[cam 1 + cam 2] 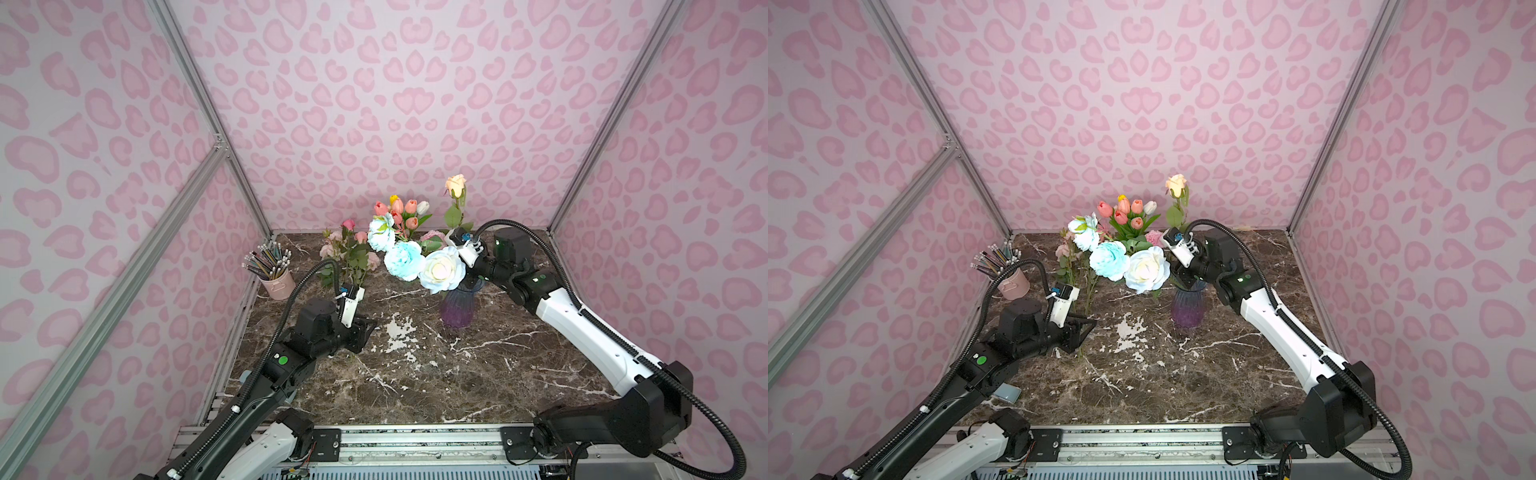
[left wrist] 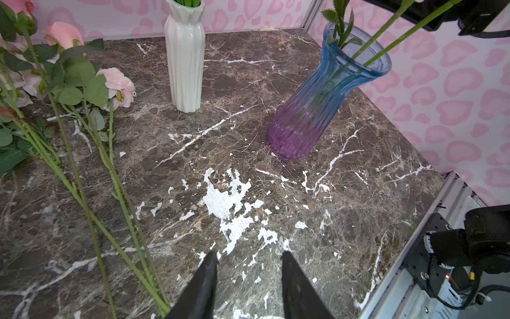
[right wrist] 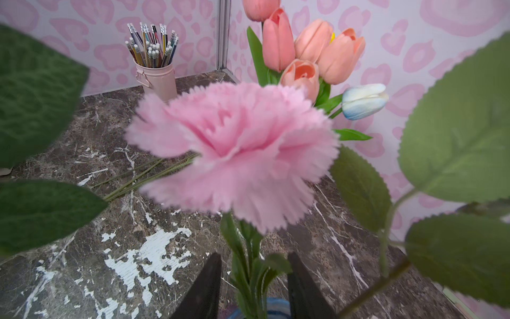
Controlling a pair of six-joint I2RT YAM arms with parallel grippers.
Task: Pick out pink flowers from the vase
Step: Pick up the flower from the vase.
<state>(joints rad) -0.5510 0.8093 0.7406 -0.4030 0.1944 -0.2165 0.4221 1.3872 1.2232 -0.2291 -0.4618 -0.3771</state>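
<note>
The vase (image 1: 457, 309) is blue-to-purple ribbed glass (image 2: 325, 105) right of the table's middle. It holds light blue peonies (image 1: 403, 259), a white rose (image 1: 441, 270), a peach rose (image 1: 456, 185) and a ruffled pink flower (image 3: 234, 149). My right gripper (image 3: 254, 256) hovers over the vase's mouth, open, the pink flower's green stem (image 3: 248, 265) standing between its fingers with a gap on each side. Several pink flowers (image 1: 353, 249) lie on the table at the left (image 2: 118, 85). My left gripper (image 2: 248, 255) is open and holds nothing, high over the marble near their stem ends (image 1: 365, 328).
A white ribbed vase (image 2: 185, 55) at the back holds salmon-pink, yellow and white tulips (image 1: 401, 212). A pink cup of pencils (image 1: 277, 282) stands at the left wall. Large green leaves (image 3: 455, 124) crowd around the right gripper. Patterned walls enclose the marble table (image 1: 436, 374).
</note>
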